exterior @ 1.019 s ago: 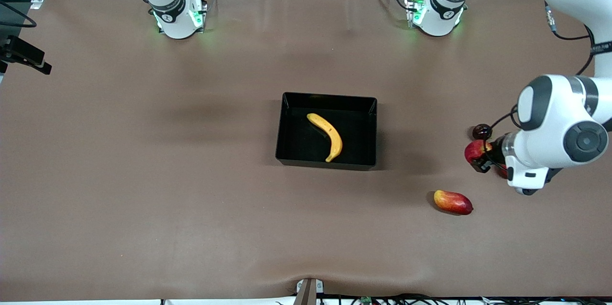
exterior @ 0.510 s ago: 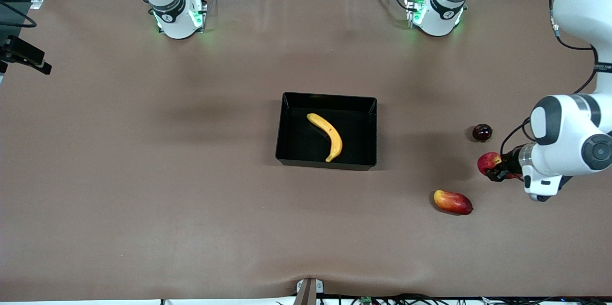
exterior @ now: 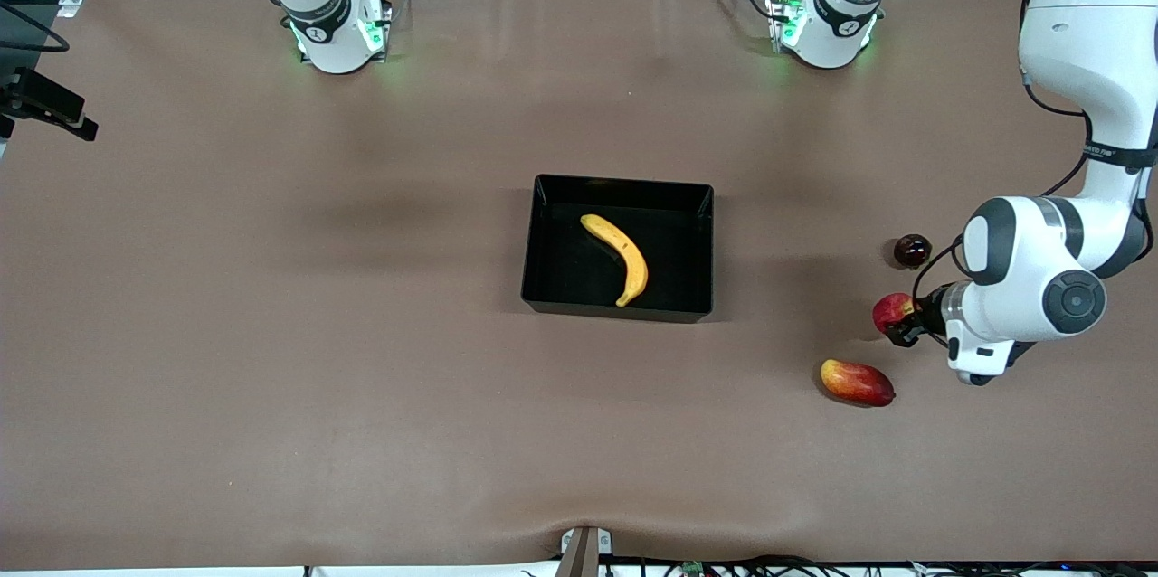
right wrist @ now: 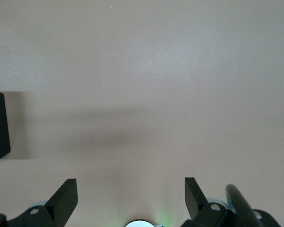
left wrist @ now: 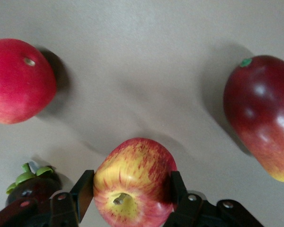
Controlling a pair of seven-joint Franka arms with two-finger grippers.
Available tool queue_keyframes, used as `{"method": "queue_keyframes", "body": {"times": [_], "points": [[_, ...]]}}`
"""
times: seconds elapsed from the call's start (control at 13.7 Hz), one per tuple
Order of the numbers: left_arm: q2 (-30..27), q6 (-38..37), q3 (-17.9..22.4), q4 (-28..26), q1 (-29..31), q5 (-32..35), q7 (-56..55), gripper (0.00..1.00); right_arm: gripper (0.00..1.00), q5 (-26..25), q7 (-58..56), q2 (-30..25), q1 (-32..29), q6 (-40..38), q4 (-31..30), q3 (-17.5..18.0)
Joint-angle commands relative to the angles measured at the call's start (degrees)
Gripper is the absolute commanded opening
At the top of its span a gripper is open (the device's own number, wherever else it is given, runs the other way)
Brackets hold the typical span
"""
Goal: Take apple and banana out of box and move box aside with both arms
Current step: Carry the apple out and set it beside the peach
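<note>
Left wrist view shows the left gripper [left wrist: 131,191] clamping the apple [left wrist: 134,182]; the right gripper [right wrist: 131,194] waits, fingers spread; no legible writing.

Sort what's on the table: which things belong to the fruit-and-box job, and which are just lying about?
Part of the job:
- banana, already lying in the box
- apple, held in the left gripper over the table
- right gripper, open, waiting

Lying about:
- mango
- pink-red round fruit
- small dark fruit with green leaves
</note>
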Motion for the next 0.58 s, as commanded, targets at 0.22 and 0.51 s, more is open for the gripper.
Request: {"method": "queue_keyframes", "body": {"times": [0.22,0.51], "points": [[0.6,0.5,-0.4,0.3,-0.6,5.7,-0.2,1.00,1.00,0.5,-0.7,0.5,-1.1,-0.6,0.9,0.6],[-4.4,-0.9,-2.5,0.6,-3.2,5.0,-1.7,1.00,1.00,0.5,-0.7,0.5,-1.0,-0.5,0.9,0.6]]}}
